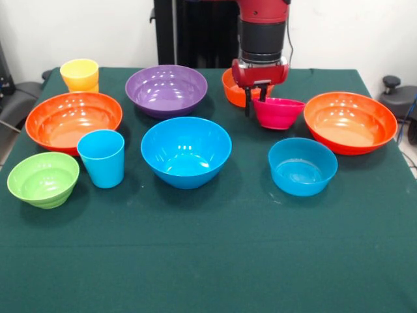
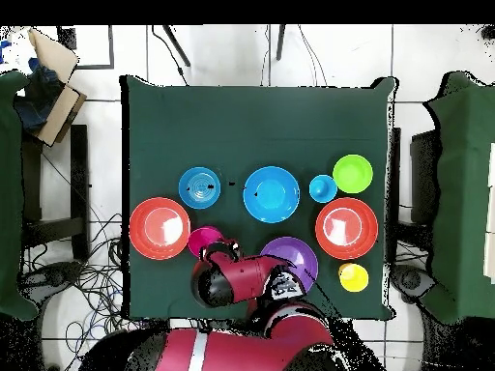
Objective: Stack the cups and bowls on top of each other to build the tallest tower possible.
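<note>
My gripper (image 1: pixel 255 103) comes down at the far middle, its fingers astride the near-left rim of the small magenta bowl (image 1: pixel 280 114), shut on it. The bowl also shows in the overhead view (image 2: pixel 203 239) beside the gripper (image 2: pixel 215 253). The small orange bowl (image 1: pixel 229 88) sits just behind the gripper. The large blue bowl (image 1: pixel 186 151) is in the middle and the medium blue bowl (image 1: pixel 302 166) right of it. The blue cup (image 1: pixel 101 158) stands at the left, two yellow cups (image 1: pixel 79 74) at the far left. The yellow cups are stacked.
Large orange bowls sit at the left (image 1: pixel 73 120) and right (image 1: pixel 350 122). The purple bowl (image 1: pixel 166 89) is at the far middle, the ribbed lime green bowl (image 1: pixel 43 179) at the near left. The green tablecloth (image 1: pixel 208 261) stretches toward the front edge.
</note>
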You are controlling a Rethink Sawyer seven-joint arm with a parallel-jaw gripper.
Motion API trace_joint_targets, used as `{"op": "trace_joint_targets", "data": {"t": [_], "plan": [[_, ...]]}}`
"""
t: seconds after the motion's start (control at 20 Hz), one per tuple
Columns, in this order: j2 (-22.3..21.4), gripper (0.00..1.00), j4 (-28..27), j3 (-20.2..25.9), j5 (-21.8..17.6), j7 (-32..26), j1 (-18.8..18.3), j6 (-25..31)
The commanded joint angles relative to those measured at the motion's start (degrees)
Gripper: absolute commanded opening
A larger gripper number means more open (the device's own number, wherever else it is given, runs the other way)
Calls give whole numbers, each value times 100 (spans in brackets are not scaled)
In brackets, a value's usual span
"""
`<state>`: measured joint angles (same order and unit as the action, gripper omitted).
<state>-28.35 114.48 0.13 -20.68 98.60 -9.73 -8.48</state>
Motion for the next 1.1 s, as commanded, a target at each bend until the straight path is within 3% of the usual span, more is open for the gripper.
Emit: {"op": "trace_joint_targets", "data": {"t": [0.05, 0.25, 0.55, 0.75, 0.85, 1.0, 1.1], "plan": [[-1032, 0, 198, 588, 498, 1052, -178, 743], [-2138, 0, 628, 753, 871, 928, -243, 1812], [-3073, 0, 713, 891, 1371, 537, -334, 3043], [-3207, 0, 610, 979, 1514, 297, -460, 3379], [-3094, 0, 535, 994, 1475, 234, -567, 3243], [-2733, 0, 491, 1436, 1417, -144, -1186, 2986], [-2777, 0, 436, 1618, 1380, -421, -1492, 3168]]}}
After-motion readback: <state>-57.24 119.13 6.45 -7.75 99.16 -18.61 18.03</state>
